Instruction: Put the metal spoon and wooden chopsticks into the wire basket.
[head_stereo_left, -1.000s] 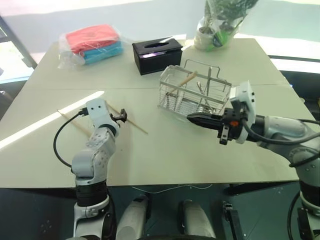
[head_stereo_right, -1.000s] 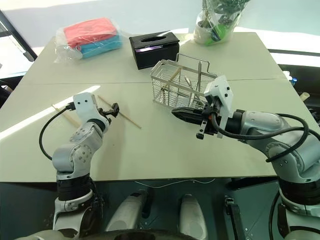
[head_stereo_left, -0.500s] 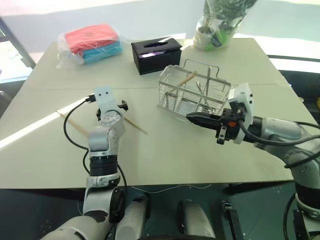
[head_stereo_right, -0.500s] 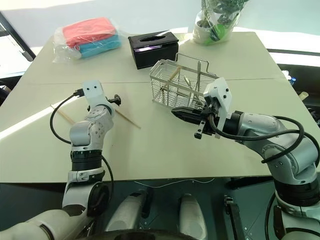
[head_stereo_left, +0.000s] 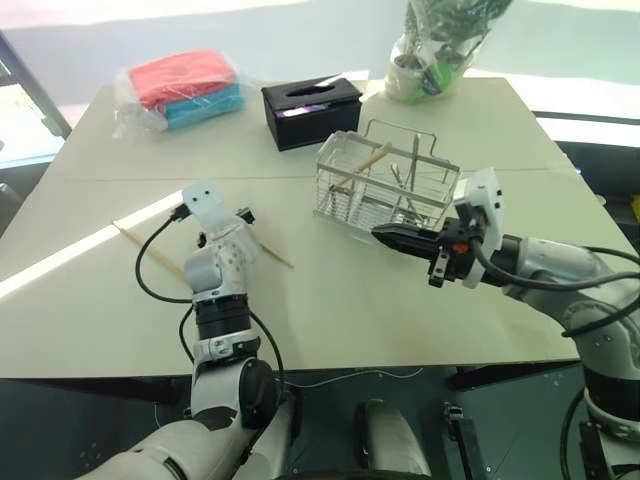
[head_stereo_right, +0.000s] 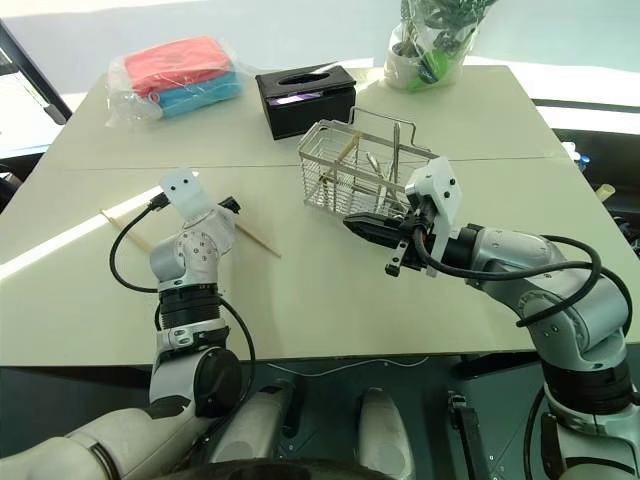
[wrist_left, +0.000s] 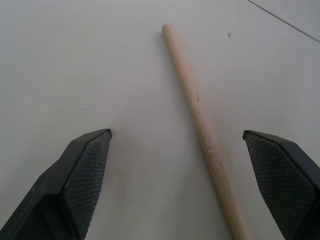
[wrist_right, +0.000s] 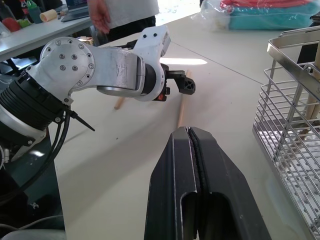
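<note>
Left end effector (wrist_left: 177, 165) gapes empty astride a wooden chopstick (wrist_left: 200, 120) lying diagonally across the table; right end effector (wrist_right: 192, 165) shut, empty.

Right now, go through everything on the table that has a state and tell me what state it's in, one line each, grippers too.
Left gripper: open, astride one chopstick lying flat on the table.
Other chopstick: flat on the table.
Right gripper: shut, holding nothing.
Basket: upright, with utensils inside.
Tissue box: upright, top slot open.

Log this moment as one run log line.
left gripper: open over chopstick | right gripper: shut, empty | basket: holds utensils
</note>
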